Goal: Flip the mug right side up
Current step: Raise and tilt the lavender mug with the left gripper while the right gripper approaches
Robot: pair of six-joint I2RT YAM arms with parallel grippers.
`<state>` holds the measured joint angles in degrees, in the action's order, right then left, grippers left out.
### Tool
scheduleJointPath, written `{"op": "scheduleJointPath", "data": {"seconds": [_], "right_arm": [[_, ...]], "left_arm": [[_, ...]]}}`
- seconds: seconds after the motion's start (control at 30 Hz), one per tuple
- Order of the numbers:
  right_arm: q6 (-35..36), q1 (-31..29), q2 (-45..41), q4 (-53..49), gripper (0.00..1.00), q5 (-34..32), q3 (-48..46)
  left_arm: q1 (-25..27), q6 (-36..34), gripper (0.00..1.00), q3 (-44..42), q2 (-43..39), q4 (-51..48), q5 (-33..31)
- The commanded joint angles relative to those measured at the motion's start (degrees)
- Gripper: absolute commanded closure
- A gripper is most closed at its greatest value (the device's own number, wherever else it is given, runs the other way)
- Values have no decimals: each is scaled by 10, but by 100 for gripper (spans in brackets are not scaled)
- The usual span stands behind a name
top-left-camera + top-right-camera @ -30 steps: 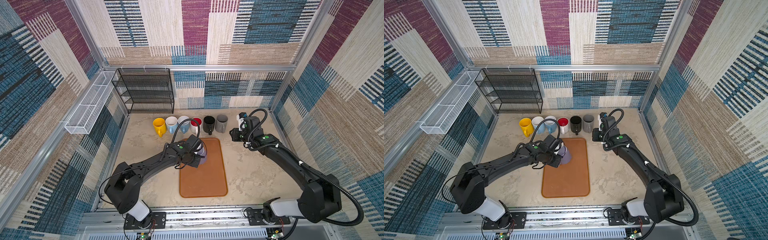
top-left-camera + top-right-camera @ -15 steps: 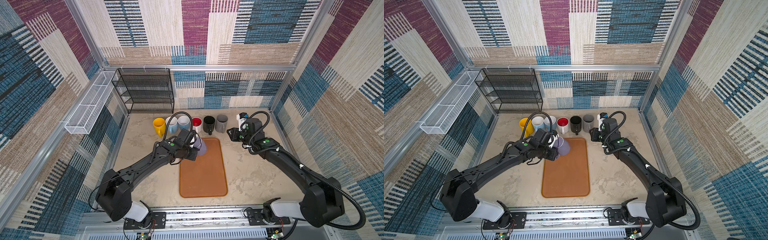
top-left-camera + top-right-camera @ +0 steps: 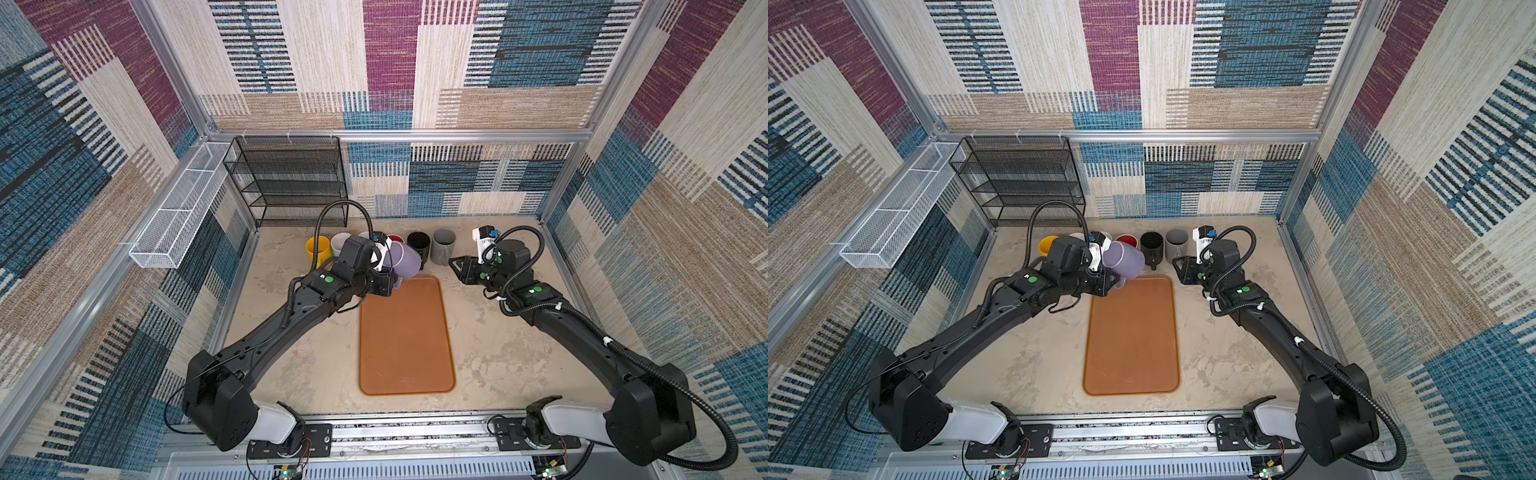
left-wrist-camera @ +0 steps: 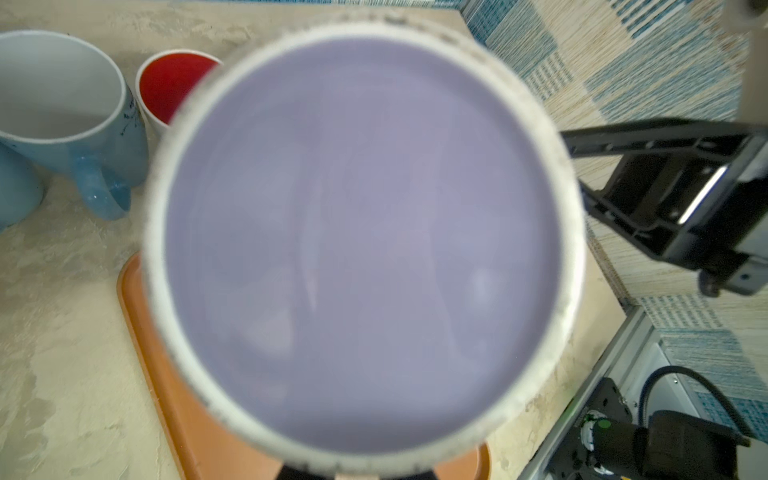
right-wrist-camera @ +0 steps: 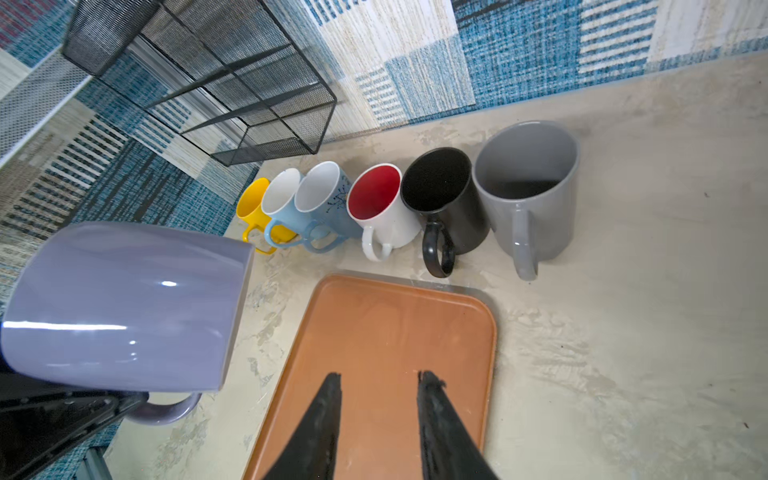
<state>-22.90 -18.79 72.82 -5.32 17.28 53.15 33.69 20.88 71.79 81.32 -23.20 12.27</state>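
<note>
At the far left the wire shelf (image 3: 291, 183) stands well apart from the work. Next comes the left gripper (image 3: 385, 284), pressed tight on the handle of the purple mug (image 3: 406, 259) and holding it in the air above the far left corner of the tray (image 3: 405, 340).

The coming move turns on how that mug lies. It is nearly on its side, handle down in the jaws. Its flat base faces back at the left wrist camera and its mouth points away, toward the right side of the table. We judge that rolling the left wrist further would bring the mouth upward. The left arm has the mug, so the turn is its job.

Just behind the mug a row of 6 upright mugs (image 5: 374, 208) lines the back wall. The black mug (image 3: 417, 243) sits nearest the open end and could be clipped in a swing.

Further right, past the grey mug (image 3: 444, 247), the right gripper (image 5: 378, 379) hovers with its jaws spread and nothing between them.
</note>
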Motion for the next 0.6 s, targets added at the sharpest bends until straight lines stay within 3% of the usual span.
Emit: {"op": "scheduleJointPath", "data": {"seconds": [0.0, 0.33, 0.57], "right_arm": [[-14, -1, -7, 52, 65, 33, -7], [-63, -2, -23, 174, 65, 137, -48], [-89, -12, -29, 236, 64, 172, -65]], "left_arm": [[-11, 24, 100, 11, -11, 87, 35], [-41, 87, 100, -38, -50, 197, 85], [-49, 105, 100, -79, -84, 254, 103]]}}
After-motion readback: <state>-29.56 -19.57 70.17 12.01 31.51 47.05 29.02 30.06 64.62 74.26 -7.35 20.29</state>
